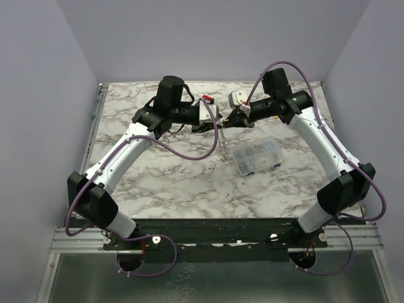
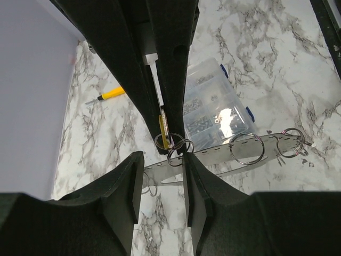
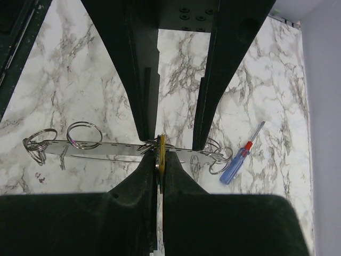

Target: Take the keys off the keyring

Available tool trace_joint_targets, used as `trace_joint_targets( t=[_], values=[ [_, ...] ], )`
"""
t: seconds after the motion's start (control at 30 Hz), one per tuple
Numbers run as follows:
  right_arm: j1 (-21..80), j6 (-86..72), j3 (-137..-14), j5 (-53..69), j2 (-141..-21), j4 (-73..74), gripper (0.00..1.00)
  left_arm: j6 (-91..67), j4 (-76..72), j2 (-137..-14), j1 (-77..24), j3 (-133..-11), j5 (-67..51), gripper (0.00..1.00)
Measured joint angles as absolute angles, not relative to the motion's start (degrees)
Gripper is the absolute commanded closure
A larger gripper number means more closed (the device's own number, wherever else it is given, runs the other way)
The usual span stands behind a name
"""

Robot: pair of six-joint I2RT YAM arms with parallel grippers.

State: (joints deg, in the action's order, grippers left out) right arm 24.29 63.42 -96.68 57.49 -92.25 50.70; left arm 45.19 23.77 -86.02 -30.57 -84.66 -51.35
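Keyring (image 2: 176,151) and key (image 2: 164,129) hang in the air above the marble desk (image 1: 158,183), at the spot where the two arms meet near the far middle. The key is a small yellow-tan piece seen edge-on. The right hand (image 3: 160,160) has its fingers pressed together on the key, with the yellow edge showing in the seam between them.

The keyring sits right at the key. It is threaded through a long perforated metal strip (image 2: 269,144), which runs out to both sides of the grip. In the top view the strip runs roughly level towards the front of the desk.

More split rings (image 2: 248,163) hang from holes along the strip, one large and a cluster at the far end.

The left hand (image 2: 162,165) faces the right one. Its jaws are partly apart, one finger on each side of the right fingertips and the key. The strip crosses the gap between them. Its fingertips reach the strip, but from these angles I cannot tell whether they press on it or on the keyring.

On the desk below lie three things:
- a clear plastic compartment box (image 1: 262,166), on the right-arm side
- a blue-and-red screwdriver (image 3: 241,156)
- a yellow-handled tool (image 2: 113,94), lying apart from the others near the wall
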Motion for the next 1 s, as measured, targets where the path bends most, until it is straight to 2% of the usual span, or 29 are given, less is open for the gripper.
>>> trace_joint_targets(
  t=[0.17,0.33,0.4,0.83,1.0],
  values=[
    [24.3,64.4,-96.7,57.2,-92.2,51.0,1.00,46.0,25.7,-87.0,-30.9,-86.0,-51.4,0.68],
    [24.3,64.2,-96.7,57.1,-92.2,50.9,0.99,46.6,27.3,-87.6,-31.2,-86.9,-51.4,0.88],
    [24.3,63.6,-96.7,56.8,-92.2,50.9,0.99,46.6,27.8,-87.6,-31.3,-87.0,-51.4,1.00],
    [22.0,56.9,-93.7,54.4,-90.3,48.8,0.99,47.0,28.1,-87.2,-31.2,-87.0,-49.8,1.00],
    [19.8,55.1,-91.2,54.5,-90.3,46.6,0.99,41.3,23.8,-86.7,-30.7,-85.9,-48.8,1.00]
  ],
)
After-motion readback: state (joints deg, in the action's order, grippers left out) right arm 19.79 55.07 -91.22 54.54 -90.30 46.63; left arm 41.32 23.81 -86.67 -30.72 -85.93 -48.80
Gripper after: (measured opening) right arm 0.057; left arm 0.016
